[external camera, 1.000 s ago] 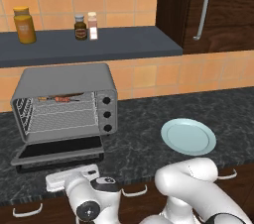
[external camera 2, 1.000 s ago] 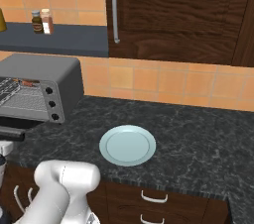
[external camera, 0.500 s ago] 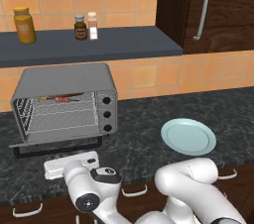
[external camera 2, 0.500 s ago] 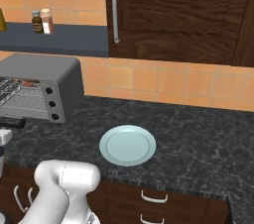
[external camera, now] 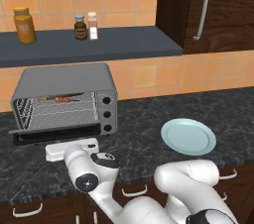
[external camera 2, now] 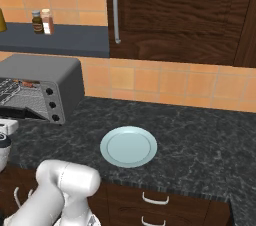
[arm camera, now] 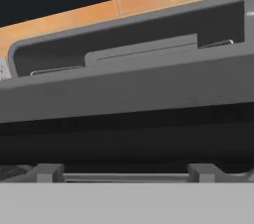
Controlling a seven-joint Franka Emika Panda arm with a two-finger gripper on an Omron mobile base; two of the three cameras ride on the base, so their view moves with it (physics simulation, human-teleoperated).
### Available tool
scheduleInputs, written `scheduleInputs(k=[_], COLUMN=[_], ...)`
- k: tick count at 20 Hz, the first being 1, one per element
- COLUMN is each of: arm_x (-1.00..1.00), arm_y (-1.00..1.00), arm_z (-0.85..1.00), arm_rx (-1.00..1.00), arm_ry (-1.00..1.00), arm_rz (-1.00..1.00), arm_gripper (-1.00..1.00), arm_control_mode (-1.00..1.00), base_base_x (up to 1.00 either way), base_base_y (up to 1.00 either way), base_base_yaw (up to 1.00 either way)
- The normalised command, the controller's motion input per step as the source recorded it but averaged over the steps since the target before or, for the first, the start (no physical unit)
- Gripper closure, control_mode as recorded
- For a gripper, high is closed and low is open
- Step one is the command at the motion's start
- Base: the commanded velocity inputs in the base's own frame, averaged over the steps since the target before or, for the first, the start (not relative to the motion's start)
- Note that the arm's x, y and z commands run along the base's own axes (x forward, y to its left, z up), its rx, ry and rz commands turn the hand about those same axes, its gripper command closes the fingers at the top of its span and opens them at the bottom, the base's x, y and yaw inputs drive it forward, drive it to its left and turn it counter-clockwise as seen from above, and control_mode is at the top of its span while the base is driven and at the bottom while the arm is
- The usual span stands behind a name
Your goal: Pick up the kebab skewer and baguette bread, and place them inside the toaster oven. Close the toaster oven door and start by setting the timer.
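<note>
Before the half-raised toaster oven door (external camera: 54, 135), the hand (external camera: 72, 149), seemingly spread and empty; empty plate (external camera: 188, 136) right.

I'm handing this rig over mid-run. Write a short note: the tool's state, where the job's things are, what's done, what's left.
Tool: open per the run's state, holding nothing visible; the hand sits low in front of the toaster oven.
Kebab skewer: on the rack inside the oven.
Baguette bread: not clearly visible.
Toaster oven door: partly raised, not shut.
Plate: bare, right of the oven.
Done: skewer loaded.
Left: confirm the bread, finish closing the door, set the timer knob.
</note>
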Motion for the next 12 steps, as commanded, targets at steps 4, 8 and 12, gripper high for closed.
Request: scheduleInputs(k=[4, 8, 12], arm_x=[0.49, 0.48, 0.48], arm_y=[-0.08, -0.05, -0.01], arm_z=[0.09, 0.04, 0.00], arm_rx=[0.01, 0.00, 0.00], arm_ry=[0.00, 0.00, 0.00], arm_rz=[0.00, 0.00, 0.00], arm_gripper=[-1.00, -1.00, -1.00], arm_control_mode=[-1.00, -1.00, -1.00], base_base_x=[0.00, 0.00, 0.00], base_base_y=[0.00, 0.00, 0.00], base_base_yaw=[0.00, 0.00, 0.00])
